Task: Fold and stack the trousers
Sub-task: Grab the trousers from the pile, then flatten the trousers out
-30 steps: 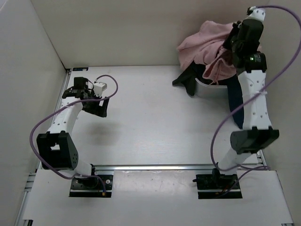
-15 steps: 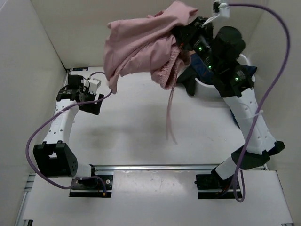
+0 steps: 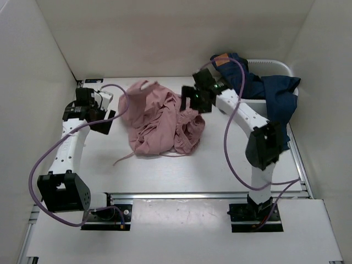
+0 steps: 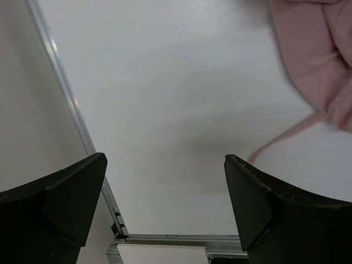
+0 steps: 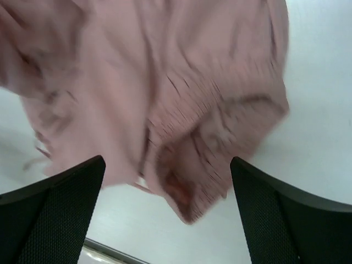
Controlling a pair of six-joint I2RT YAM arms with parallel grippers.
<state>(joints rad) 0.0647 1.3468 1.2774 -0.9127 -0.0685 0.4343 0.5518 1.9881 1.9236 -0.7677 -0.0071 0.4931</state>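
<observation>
Centrally on the table [image 3: 220, 159], one pink pair of trousers [image 3: 159, 118] is heaped in a crumple between two claws, a thin drawstring [image 3: 124, 158] trailed out toward the near left. Both claws are held wide open, the right claw [image 3: 192, 102] just over the heap's right edge, the left claw [image 3: 104, 121] beside it. One white basket [image 3: 269, 61], draped with dark blue clothes [image 3: 275, 91], is seen far right.
</observation>
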